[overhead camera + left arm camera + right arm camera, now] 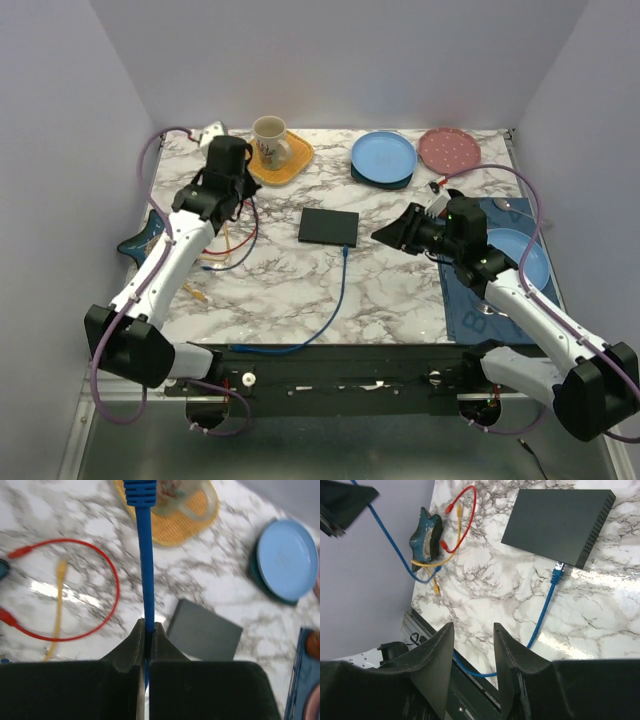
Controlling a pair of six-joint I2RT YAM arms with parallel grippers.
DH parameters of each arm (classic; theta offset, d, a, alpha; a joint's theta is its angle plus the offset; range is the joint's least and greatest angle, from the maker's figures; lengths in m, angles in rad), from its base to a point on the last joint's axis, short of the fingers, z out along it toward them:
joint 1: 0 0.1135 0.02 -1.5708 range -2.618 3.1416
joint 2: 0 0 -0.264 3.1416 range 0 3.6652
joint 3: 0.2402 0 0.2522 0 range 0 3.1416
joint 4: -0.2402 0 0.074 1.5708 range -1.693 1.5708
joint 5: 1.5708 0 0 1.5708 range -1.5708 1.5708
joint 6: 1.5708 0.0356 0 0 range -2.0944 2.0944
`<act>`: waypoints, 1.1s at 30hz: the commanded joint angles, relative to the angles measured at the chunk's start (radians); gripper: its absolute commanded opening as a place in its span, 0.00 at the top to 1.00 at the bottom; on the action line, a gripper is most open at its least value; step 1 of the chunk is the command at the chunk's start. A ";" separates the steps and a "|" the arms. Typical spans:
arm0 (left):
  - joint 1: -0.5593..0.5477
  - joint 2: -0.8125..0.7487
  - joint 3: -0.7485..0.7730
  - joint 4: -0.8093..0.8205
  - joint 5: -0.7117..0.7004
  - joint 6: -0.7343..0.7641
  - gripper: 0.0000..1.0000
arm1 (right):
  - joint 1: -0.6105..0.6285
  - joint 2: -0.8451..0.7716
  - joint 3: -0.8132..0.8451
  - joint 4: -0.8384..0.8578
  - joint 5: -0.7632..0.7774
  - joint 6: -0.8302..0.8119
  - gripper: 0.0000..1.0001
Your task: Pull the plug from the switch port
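Pull not yet made: the plug (559,572) sits in the switch port (562,563) on the near edge of the black box (555,522), mid bench (400,290). The right hand (472,630), fingers apart and empty, hovers just right of the box; next it likely must descend, close on the plug and draw it nearward. The left hand (147,630), clamped on a blue lead (145,560), is well apart.

Bright, even light fills all 3 views. Glare streaks the marble table (485,595) beside the black box (555,522). The left wrist view is soft around that box, possibly motion-blurred.
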 commanded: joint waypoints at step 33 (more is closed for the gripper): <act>-0.071 0.325 -0.173 0.371 0.357 -0.166 0.27 | 0.003 0.430 -0.005 0.190 -0.019 -0.046 0.55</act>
